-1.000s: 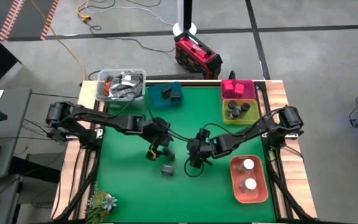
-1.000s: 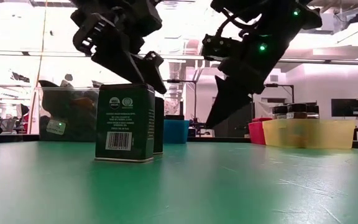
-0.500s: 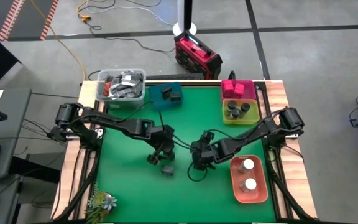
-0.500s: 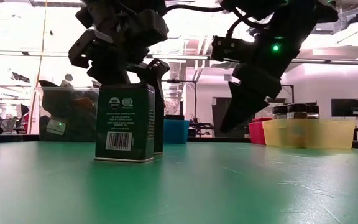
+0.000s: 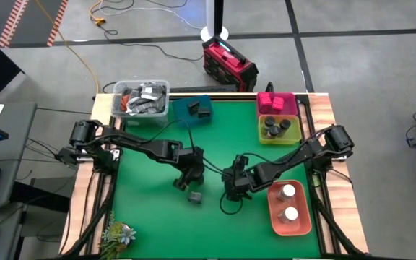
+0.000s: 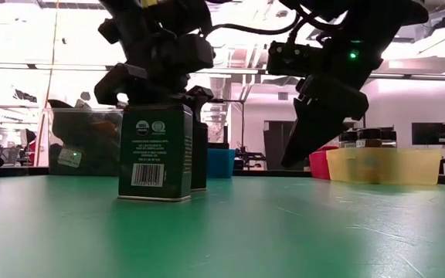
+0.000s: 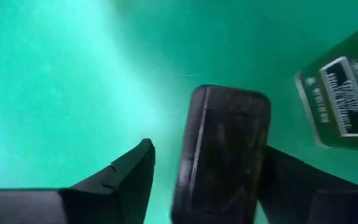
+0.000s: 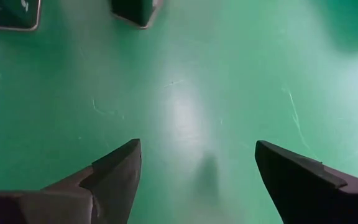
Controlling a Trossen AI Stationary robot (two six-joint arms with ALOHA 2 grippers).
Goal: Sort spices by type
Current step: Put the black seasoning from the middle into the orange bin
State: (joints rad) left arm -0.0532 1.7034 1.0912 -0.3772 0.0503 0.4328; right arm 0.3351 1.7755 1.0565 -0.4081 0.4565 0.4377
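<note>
**A:** How far had the sorting been carried?

**B:** Most of it could be judged done. Beside the clear tub (image 5: 141, 99), a teal tray (image 5: 183, 115) had been given at least one dark tin (image 5: 204, 113); the exact number could not be told. Two more tins were left out on the green mat (image 5: 143, 209).

**A:** And where were those two placed?

**B:** The first loose tin (image 7: 222, 152) was stood upright between the fingers (image 7: 120, 183) of the left gripper (image 5: 186, 175). The fingers were spread partly around it. One seemed to be touching its side and a sliver of mat was seen at the other, so no firm pinch could be claimed. The second loose tin (image 7: 344, 102) was set just outside the touching finger.

**A:** And the right gripper (image 5: 232, 189)?

**B:** Its fingers were spread wide over bare mat, nothing between them, both loose tins well ahead of the tips.

**A:** What was counted farther right?

**B:** In the pink tray (image 5: 293, 101), two magenta boxes (image 5: 269, 102), as it seemed. In the yellow tray (image 5: 260, 133), three dark-lidded jars (image 5: 273, 128). In the salmon tray (image 5: 300, 202), two white-capped jars (image 5: 289, 191). Only the two loose tins were judged left to be moved.
</note>
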